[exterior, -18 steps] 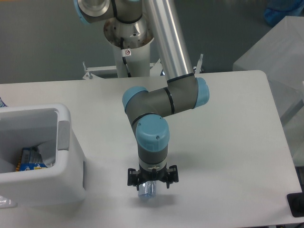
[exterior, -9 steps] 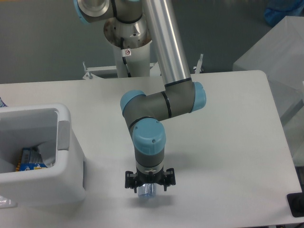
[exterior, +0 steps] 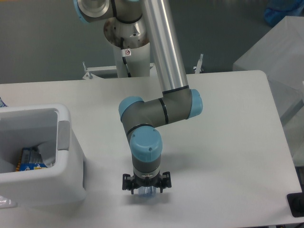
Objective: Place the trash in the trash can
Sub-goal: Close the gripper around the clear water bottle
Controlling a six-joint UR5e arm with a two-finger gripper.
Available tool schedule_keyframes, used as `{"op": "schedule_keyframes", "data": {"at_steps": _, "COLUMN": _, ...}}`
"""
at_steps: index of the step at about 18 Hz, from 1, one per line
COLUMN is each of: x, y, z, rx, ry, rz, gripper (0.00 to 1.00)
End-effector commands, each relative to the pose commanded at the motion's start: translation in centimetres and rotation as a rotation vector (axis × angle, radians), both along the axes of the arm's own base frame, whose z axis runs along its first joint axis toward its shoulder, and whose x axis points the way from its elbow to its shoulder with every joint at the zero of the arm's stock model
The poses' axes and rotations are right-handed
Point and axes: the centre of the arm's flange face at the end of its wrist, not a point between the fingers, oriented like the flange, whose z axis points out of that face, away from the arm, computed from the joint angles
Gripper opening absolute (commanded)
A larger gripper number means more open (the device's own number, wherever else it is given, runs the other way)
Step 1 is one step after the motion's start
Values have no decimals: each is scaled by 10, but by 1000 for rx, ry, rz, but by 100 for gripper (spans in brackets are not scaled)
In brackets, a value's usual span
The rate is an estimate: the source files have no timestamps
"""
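We see only a sliver of the bottle beneath the wrist; the gripper fingers stay hidden. The trash can runs off the left edge.

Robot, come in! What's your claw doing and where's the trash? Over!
Gripper low over the table, right on the bottle; grip hidden. Bin off to one side, some trash already inside. Nothing between them.

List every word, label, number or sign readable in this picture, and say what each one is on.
No text is readable.
Round red-ringed sticker on the robot base: a sign, too small to make out.
Blue and yellow packet inside the trash can: printed, but blurred.
Clear bottle under the claw: no label legible.
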Motion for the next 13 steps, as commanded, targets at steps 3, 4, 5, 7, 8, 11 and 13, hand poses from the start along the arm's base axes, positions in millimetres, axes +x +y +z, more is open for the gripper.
{"op": "schedule_keyframes", "data": {"at_steps": 3, "x": -1, "y": 0, "z": -7, "rx": -16, "ry": 6, "rz": -1, "gripper": 100}}
{"op": "schedule_keyframes", "data": {"at_steps": 4, "x": -1, "y": 0, "z": -9, "rx": -16, "ry": 6, "rz": -1, "gripper": 100}}
{"op": "schedule_keyframes", "data": {"at_steps": 5, "x": 0, "y": 1, "z": -10, "rx": -11, "ry": 10, "rz": -1, "gripper": 100}}
{"op": "schedule_keyframes", "data": {"at_steps": 7, "x": 1, "y": 0, "z": -12, "rx": -10, "ry": 14, "rz": -1, "gripper": 100}}
{"op": "schedule_keyframes", "data": {"at_steps": 8, "x": 1, "y": 0, "z": -12, "rx": -9, "ry": 15, "rz": -1, "gripper": 97}}
{"op": "schedule_keyframes", "data": {"at_steps": 11, "x": 1, "y": 0, "z": -11, "rx": -8, "ry": 16, "rz": -1, "gripper": 85}}
{"op": "schedule_keyframes", "data": {"at_steps": 13, "x": 2, "y": 0, "z": -10, "rx": -8, "ry": 15, "rz": 1, "gripper": 82}}
